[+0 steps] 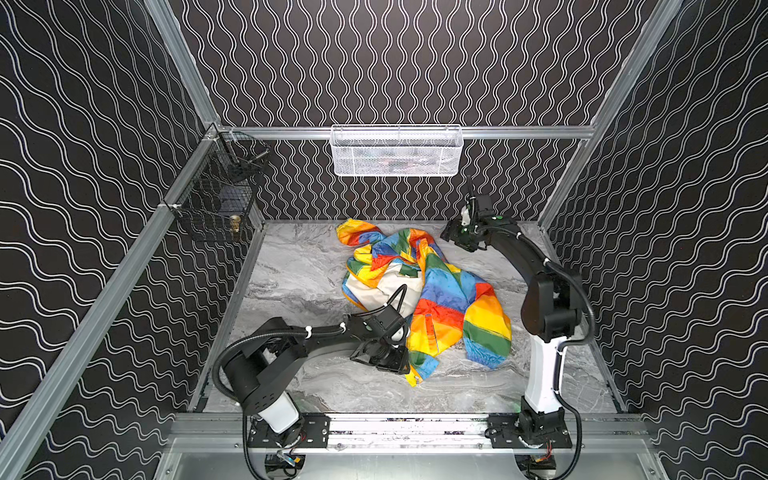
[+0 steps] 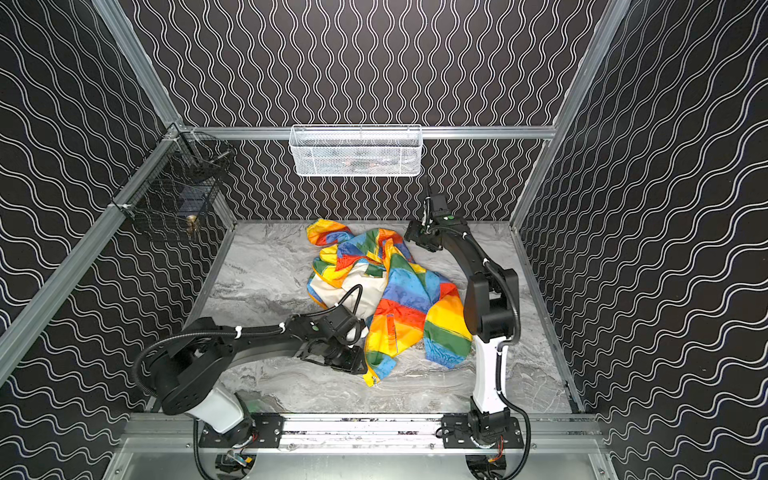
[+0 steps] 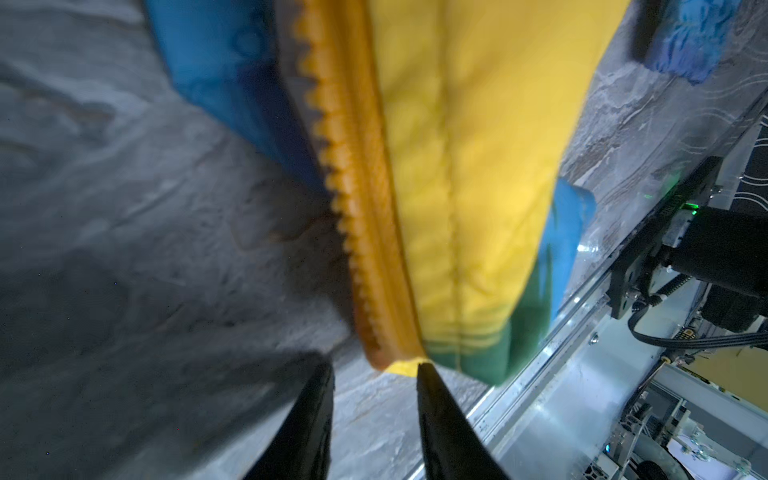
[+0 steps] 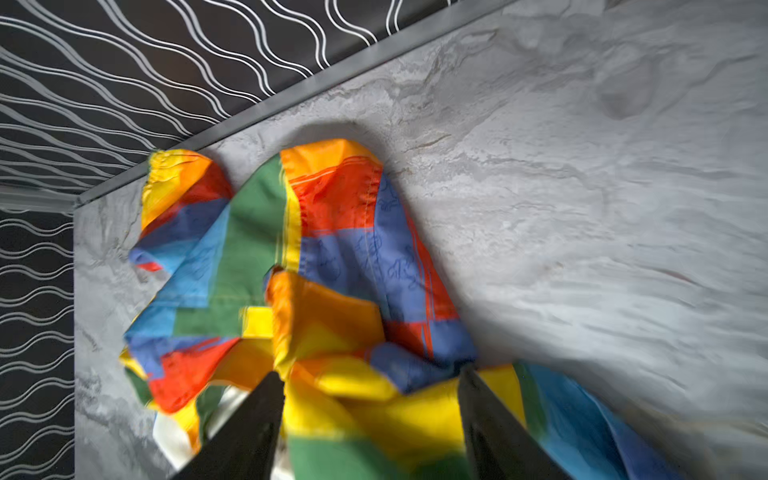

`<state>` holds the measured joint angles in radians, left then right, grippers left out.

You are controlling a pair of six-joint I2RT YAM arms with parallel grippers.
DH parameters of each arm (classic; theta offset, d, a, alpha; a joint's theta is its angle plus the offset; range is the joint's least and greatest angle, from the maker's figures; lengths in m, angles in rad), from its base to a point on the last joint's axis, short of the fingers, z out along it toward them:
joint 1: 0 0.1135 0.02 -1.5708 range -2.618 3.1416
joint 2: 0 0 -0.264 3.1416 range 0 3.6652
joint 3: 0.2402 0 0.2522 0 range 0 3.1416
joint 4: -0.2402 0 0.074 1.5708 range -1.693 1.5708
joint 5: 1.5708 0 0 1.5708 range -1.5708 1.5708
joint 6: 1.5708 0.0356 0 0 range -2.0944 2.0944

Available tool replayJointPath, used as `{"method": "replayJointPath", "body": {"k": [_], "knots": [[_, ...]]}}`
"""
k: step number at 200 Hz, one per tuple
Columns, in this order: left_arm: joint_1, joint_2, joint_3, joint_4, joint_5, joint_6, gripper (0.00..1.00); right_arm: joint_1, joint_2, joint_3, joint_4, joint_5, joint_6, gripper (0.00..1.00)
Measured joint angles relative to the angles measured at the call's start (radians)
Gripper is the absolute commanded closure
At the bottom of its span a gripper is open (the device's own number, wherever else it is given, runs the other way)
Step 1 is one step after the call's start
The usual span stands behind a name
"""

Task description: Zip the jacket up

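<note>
The rainbow-striped jacket (image 1: 440, 286) (image 2: 407, 291) lies crumpled on the marble table, with its white lining (image 1: 382, 286) showing on the left. My left gripper (image 1: 407, 363) (image 2: 360, 365) sits low at the jacket's near hem. In the left wrist view this gripper (image 3: 374, 368) is open with bare table between its fingers. One fingertip (image 3: 424, 370) touches the yellow hem corner beside the orange zipper band (image 3: 361, 208), whose teeth stand bare. My right gripper (image 1: 448, 237) (image 2: 412, 237) hovers open over the jacket's far end. Its fingers (image 4: 266, 399) spread wide above the folds (image 4: 332, 249).
A white mesh basket (image 1: 397, 151) hangs on the back wall. A black wire basket (image 1: 216, 199) hangs at the back left corner. Patterned walls close in three sides. A metal rail (image 1: 415, 428) with both arm bases runs along the front edge.
</note>
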<state>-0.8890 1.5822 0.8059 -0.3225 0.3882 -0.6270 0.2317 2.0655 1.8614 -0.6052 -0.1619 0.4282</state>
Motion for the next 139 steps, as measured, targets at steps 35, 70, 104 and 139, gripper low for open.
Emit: {"method": "replayJointPath", "body": {"k": [35,70,104,139], "knots": [[0.015,-0.097,0.002,-0.053,-0.05,0.001,0.48,0.0,-0.153,-0.166,-0.006,0.038,-0.03,0.29],[0.061,-0.203,-0.002,-0.105,-0.098,0.002,0.45,0.002,-0.337,-0.362,-0.008,0.071,-0.056,0.27],[0.123,-0.332,-0.021,-0.153,-0.142,0.004,0.42,0.002,-0.469,-0.525,-0.008,0.074,-0.062,0.24],[0.204,-0.431,-0.067,-0.158,-0.152,0.0,0.43,0.017,-0.547,-0.681,0.019,0.039,-0.05,0.23]]}}
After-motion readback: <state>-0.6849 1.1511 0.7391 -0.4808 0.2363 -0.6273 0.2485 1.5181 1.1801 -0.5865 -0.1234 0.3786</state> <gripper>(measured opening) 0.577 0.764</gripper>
